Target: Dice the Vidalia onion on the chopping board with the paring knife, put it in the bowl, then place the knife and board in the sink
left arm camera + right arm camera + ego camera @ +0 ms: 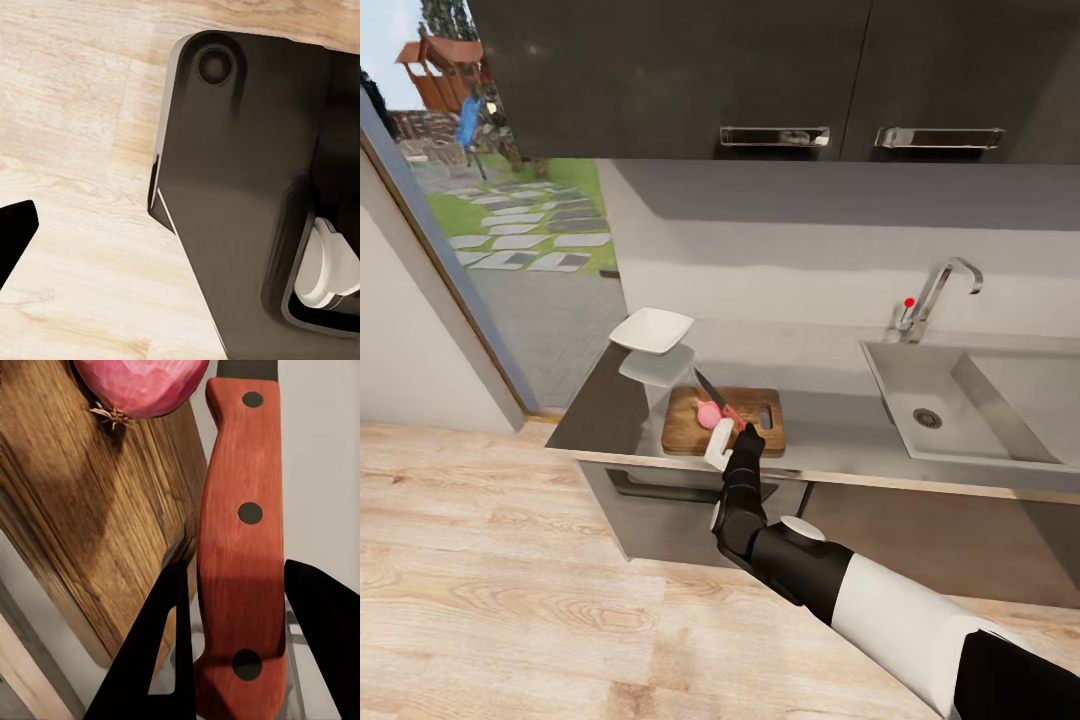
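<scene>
Over the chopping board (685, 425), the right hand (232, 607) clamps the paring knife (244, 540) beside the onion (709, 413).

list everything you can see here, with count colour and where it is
onion: 1, pink, on the chopping board
chopping board: 1, dark brown wood, on the countertop
paring knife: 1, red handle, dark blade, between the right gripper's fingers, over the board
bowl: 1, white, countertop's far left end
sink: 1, grey, right side
faucet: 1, chrome, red knob, behind sink
countertop: 1, glossy grey
right gripper: 1, black, around knife handle
</scene>
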Tool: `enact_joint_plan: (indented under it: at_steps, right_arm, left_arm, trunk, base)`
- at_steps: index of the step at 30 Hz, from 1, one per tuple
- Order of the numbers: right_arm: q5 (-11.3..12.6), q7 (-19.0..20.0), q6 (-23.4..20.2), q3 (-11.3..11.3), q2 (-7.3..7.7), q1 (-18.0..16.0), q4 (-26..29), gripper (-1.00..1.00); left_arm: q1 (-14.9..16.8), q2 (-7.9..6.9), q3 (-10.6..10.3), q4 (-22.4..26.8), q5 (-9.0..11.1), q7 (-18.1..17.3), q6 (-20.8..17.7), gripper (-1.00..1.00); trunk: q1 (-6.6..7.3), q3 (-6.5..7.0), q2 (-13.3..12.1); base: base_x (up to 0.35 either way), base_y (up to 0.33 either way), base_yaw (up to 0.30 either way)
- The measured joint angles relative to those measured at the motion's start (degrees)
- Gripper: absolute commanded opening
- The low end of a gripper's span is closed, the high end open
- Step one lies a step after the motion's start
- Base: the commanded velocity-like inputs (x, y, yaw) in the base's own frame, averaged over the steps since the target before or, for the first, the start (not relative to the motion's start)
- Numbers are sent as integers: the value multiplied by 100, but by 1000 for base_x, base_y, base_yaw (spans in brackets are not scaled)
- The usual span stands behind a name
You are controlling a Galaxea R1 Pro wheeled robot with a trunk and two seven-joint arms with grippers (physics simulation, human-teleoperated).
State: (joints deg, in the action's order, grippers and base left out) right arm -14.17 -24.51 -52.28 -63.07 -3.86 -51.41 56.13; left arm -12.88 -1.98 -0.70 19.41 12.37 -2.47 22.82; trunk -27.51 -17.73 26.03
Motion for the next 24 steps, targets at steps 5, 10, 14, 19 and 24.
enact_joint_plan:
  at_steps: [5, 10, 14, 19, 24]
  right_arm:
    - [-1, 1, 0, 0, 0, 0, -4, -100]
    - [-1, 0, 0, 0, 7, 0, -4, -100]
    - [-1, -5, 0, 0, 3, 0, -5, -100]
    - [-1, -5, 0, 0, 10, 0, -5, -100]
    - [-1, -7, 0, 0, 9, 0, -4, -100]
  left_arm:
    - [0, 1, 0, 0, 0, 0, 0, 100]
    - [0, 0, 0, 0, 0, -1, 0, 100]
    - [0, 1, -1, -6, 0, 0, 0, 100]
    - [0, -1, -1, -9, 0, 0, 0, 100]
    - [0, 1, -1, -9, 0, 0, 0, 100]
  trunk:
    - [0, 0, 0]
    - [0, 0, 0]
    - [0, 0, 0]
    - [0, 0, 0]
    - [0, 0, 0]
  base:
    - [0, 0, 0]
    - [0, 0, 0]
    - [0, 0, 0]
    - [0, 0, 0]
    - [0, 0, 0]
